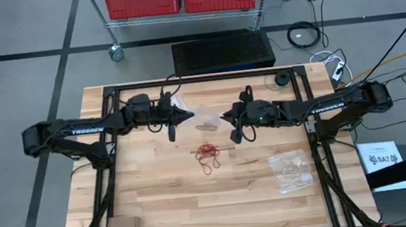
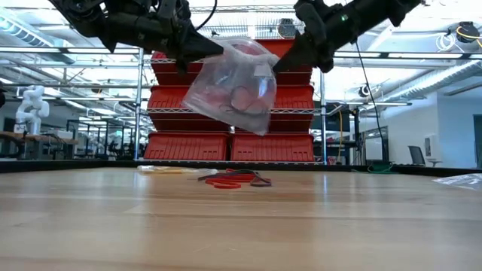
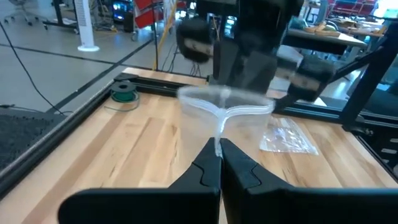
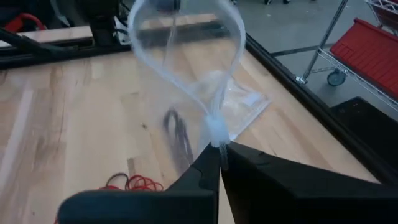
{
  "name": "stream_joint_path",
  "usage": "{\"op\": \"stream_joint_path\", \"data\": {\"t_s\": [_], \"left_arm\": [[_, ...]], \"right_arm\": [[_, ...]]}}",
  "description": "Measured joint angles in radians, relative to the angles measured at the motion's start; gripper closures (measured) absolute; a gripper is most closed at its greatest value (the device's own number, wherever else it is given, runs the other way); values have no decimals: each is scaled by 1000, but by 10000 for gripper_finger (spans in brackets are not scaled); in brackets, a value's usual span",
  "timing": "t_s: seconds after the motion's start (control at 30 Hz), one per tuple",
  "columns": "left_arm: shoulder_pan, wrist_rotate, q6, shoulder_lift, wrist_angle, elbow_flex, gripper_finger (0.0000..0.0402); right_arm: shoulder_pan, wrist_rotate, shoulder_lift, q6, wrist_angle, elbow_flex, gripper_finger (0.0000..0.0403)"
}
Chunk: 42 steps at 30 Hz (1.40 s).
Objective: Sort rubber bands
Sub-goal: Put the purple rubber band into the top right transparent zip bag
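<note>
Both grippers, left (image 1: 190,115) and right (image 1: 224,116), are pinched shut on opposite edges of a clear bag (image 2: 235,84) held above the table (image 1: 159,201) (a few bands show inside), while red bands (image 1: 208,155) lie loose on the wood below.

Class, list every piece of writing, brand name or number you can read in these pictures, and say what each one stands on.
"TROSSEN" on the left arm, in white letters.
"TROSSEN" on the right arm, in white letters.
"SA7", as far as it can be made out, on the white sheet beside the table's right edge; the marks beside it are too small to read.
No other writing shows.
</note>
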State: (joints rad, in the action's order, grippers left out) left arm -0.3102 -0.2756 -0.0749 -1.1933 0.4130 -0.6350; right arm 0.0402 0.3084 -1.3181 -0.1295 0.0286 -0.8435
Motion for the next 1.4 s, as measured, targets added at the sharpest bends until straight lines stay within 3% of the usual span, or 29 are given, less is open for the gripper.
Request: {"op": "stream_joint_path", "data": {"t_s": [0.27,0.47,0.73,0.93,1.07,1.23,1.4], "left_arm": [[25,-2,-24,-85,90,0,401],[2,19,5,-51,66,0,401],[-46,49,57,46,-52,0,401],[-67,50,82,80,-91,0,401],[-78,50,84,82,-96,1,401],[-97,50,92,82,-88,1,401],[-113,49,114,82,-85,1,401]], "right_arm": [[5,-27,3,18,-138,-82,403],[6,-27,2,-42,-236,-117,396],[3,-72,2,-170,-444,-176,317],[-19,-177,2,-274,-483,-181,247],[-65,-209,-8,-359,-495,-181,229],[-161,-184,-124,-483,-473,-181,237],[-232,-148,-317,-630,-314,-181,255]]}}
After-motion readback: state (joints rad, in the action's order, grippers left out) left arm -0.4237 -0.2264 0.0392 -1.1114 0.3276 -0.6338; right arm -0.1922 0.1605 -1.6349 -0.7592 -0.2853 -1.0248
